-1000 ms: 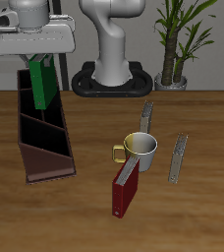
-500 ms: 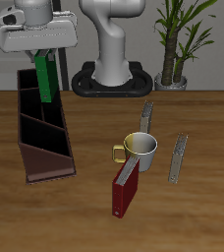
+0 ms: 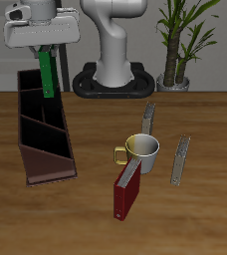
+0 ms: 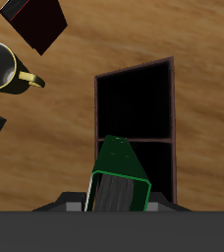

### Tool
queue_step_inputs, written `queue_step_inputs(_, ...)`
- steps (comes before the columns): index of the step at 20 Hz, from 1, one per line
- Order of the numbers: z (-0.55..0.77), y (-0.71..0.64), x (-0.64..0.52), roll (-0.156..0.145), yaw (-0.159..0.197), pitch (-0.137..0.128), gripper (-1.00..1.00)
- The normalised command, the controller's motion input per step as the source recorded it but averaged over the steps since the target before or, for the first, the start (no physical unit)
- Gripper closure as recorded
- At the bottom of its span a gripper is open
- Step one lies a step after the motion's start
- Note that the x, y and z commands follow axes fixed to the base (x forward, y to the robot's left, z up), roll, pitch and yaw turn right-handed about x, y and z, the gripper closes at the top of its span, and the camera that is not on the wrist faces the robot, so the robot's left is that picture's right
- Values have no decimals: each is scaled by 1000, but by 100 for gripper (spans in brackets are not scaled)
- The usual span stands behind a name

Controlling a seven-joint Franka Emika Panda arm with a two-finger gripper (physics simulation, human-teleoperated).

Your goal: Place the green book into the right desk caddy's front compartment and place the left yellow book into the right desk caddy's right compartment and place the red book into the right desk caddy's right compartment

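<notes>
Green book (image 3: 49, 72): you carry it upright in the air, above the far end of the right desk caddy (image 3: 42, 134), clear of its walls; no part of it is inside yet.
Fingers (image 3: 44, 52): clamped on the green book near its top; in the wrist view the book (image 4: 118, 177) hangs straight below the fingers, with the caddy's open sections (image 4: 134, 103) beneath it.
Right desk caddy: long dark box on the desk (image 3: 205, 209), open-topped, with inner dividers; every section that shows looks empty.
Red book (image 3: 126, 189): stands on the desk near the front edge, just beside the mug (image 3: 141, 148), untouched.
Yellow books: two thin slabs stand on edge, one just behind the mug (image 3: 149, 117), the other (image 3: 181, 159) beside it and farther from the caddy. By the task's wording the second reads as the left yellow book.
Progress: none of the three placements is done. You have the first book lifted and over the caddy; lowering it into the front compartment comes next, then the left yellow book and the red book into the right compartment.
</notes>
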Motion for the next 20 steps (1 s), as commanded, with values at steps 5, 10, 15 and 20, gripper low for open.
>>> queue_step_inputs(5, -102, -64, -253, -13, -41, 2, 100)
queue_step_inputs(10, -41, -37, -216, 49, 1, 8, 100)
queue_step_inputs(15, -17, -27, -168, 26, 91, 18, 100)
queue_step_inputs(20, 60, 18, -21, 7, 119, 29, 100)
